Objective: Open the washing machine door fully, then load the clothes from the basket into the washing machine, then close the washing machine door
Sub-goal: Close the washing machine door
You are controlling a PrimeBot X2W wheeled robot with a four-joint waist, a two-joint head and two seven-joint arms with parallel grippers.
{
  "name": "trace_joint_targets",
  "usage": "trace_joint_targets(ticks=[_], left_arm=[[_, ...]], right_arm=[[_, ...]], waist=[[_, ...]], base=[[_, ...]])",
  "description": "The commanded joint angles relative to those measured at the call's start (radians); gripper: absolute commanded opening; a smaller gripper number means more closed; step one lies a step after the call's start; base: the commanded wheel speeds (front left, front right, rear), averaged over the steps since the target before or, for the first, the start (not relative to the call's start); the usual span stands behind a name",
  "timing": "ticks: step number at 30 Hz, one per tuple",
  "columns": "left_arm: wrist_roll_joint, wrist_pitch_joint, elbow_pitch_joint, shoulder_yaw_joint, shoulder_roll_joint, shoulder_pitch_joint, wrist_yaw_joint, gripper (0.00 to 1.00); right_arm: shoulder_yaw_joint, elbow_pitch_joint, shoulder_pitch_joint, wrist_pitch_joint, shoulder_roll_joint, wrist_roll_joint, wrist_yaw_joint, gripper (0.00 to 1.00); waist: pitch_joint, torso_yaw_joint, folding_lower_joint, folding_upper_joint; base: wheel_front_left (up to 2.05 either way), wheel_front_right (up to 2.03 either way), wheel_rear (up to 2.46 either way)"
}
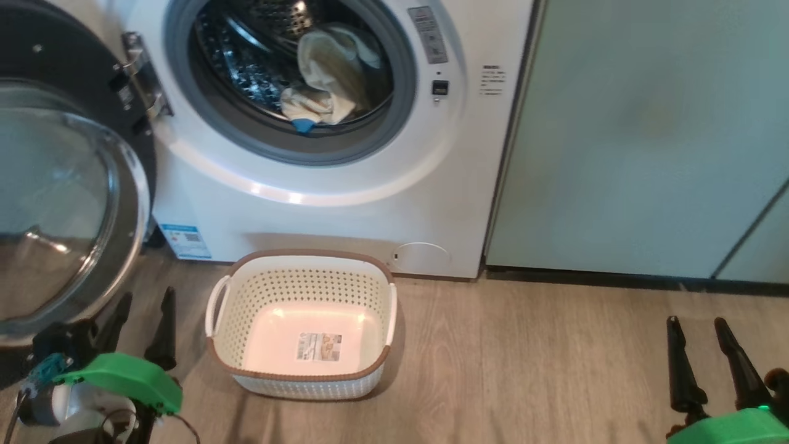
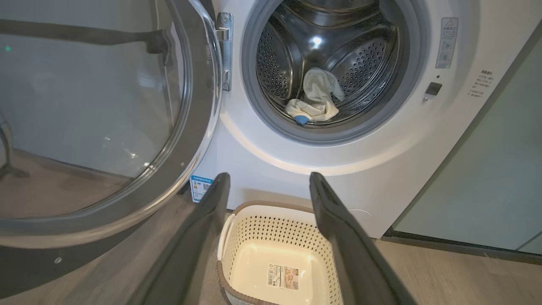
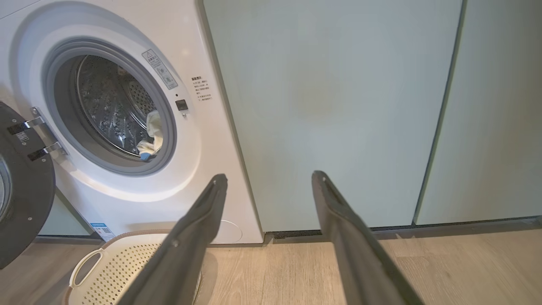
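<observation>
While the washing machine door (image 1: 58,203) stands swung wide on its hinge (image 1: 143,74) at the left edge of the washing machine (image 1: 370,209), its bulging glass bowl faces out toward the robot and its black rim reaches down close to the floor (image 1: 524,357). The drum mouth opens straight toward the head view, ringed by the grey seal. Inside it the clothes (image 1: 323,80) lie as one pale yellow bundle at the front lower part of the drum, the long axis running from a blue trim piece at the seal's inner edge up and back into the steel drum. The basket (image 1: 296,290) sits upright on the floor just before the machine's bottom edge, mouth up, its long axis parallel to the machine's front, white handles at the two short ends, and a label (image 1: 319,346) on its bare bottom. A blue sticker (image 1: 185,240) marks the machine's lower left corner, and the round service flap (image 1: 422,256) sits just behind the basket's right end. The left gripper (image 1: 147,295) hangs low at the lower left, between the door and the basket, fingers spread apart and grasping nothing, pointing up toward the machine. The right gripper (image 1: 696,320) is at the lower right, well apart from the basket, likewise released, its fingers aimed at the pale teal cabinets (image 1: 647,135).
</observation>
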Motion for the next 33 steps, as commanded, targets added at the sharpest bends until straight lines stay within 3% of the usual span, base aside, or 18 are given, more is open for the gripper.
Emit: trace_joint_targets(ticks=[1,33], left_arm=[[0.012,-0.011,-0.028,0.044,0.024,-0.048,-0.001,1.00],[0.047,-0.011,-0.026,0.081,-0.013,-0.087,-0.001,1.00]], right_arm=[[0.020,-0.035,-0.022,-0.007,-0.014,-0.009,0.002,1.00],[0.029,-0.044,-0.056,-0.007,-0.015,-0.011,0.002,1.00]], waist=[[0.000,0.018,0.0000,0.0000],[0.020,0.393,0.0000,0.0000]], base=[[0.00,0.00,0.00],[0.00,0.00,0.00]])
